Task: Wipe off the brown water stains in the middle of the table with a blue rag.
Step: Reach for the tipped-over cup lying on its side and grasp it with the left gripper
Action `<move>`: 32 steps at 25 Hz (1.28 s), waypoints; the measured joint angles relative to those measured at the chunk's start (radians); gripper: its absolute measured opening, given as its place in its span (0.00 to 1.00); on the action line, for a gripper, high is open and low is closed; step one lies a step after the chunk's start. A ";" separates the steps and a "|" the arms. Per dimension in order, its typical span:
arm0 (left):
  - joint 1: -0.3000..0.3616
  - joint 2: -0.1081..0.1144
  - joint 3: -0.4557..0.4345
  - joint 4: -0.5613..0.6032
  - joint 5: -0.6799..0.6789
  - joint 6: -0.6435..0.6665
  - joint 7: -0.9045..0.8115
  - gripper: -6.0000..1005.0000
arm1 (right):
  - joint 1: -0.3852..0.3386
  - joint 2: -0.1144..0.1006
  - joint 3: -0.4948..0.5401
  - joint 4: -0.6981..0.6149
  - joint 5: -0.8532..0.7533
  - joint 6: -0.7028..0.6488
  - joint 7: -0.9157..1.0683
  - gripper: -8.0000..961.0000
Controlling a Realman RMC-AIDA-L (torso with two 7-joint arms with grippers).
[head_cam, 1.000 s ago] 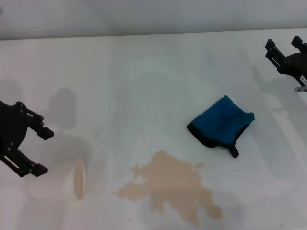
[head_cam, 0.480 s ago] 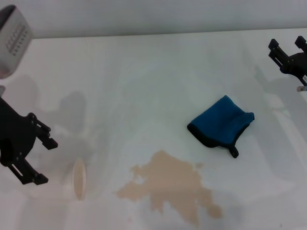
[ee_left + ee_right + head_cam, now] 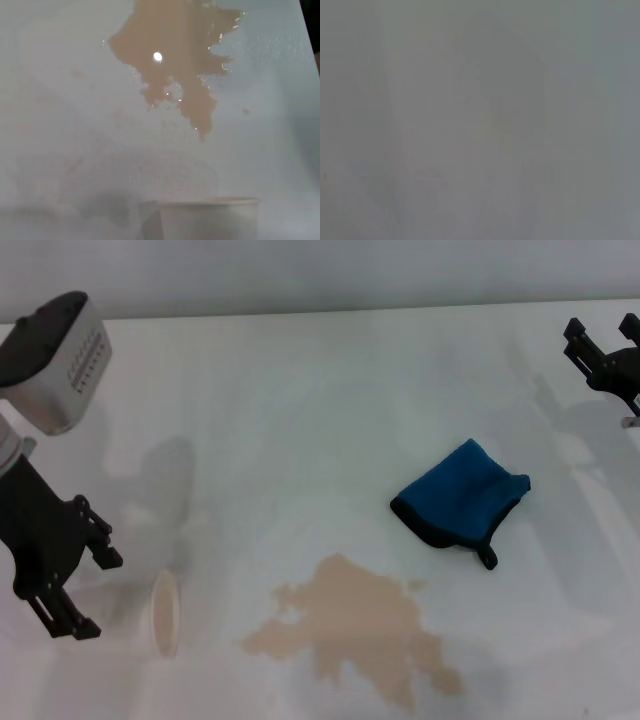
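Observation:
The blue rag [image 3: 460,502] lies folded on the white table [image 3: 300,400], right of centre, its black loop pointing toward the front. The brown water stains [image 3: 360,630] spread in front of it, near the front edge of the head view, apart from the rag. They also show in the left wrist view [image 3: 175,55]. My left gripper [image 3: 92,592] is open at the far left, low over the table beside a white cup. My right gripper [image 3: 605,340] is open at the far right back, well away from the rag. The right wrist view shows only bare surface.
A white paper cup [image 3: 160,615] lies on its side at the front left, its mouth facing the stains; its closed end is by my left fingertips. It shows in the left wrist view [image 3: 210,217]. The table's back edge [image 3: 320,310] meets a grey wall.
My left arm has swung in, its grey wrist housing now showing at the upper left, and the gripper has shifted slightly toward the cup. My right gripper has drifted slightly right. Rag and stains are unmoved.

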 joint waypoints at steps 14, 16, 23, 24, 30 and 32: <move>0.027 0.000 0.000 0.142 0.041 -0.103 -0.077 0.87 | -0.002 -0.001 0.000 -0.002 0.000 0.000 0.000 0.84; 0.030 0.000 0.000 0.158 0.045 -0.110 -0.085 0.87 | -0.003 -0.001 0.000 -0.002 0.000 0.001 0.000 0.84; 0.035 0.000 0.000 0.191 0.057 -0.127 -0.091 0.87 | -0.005 -0.002 0.000 -0.002 0.000 0.004 0.000 0.84; 0.036 0.000 0.000 0.195 0.058 -0.130 -0.091 0.87 | -0.006 -0.002 0.000 -0.002 0.000 0.004 0.000 0.84; 0.044 -0.001 -0.001 0.202 0.059 -0.147 -0.090 0.87 | -0.006 -0.002 0.000 -0.002 0.000 0.005 0.000 0.84; 0.045 -0.001 -0.001 0.203 0.059 -0.150 -0.089 0.86 | -0.006 -0.002 0.000 -0.002 0.000 0.006 0.000 0.84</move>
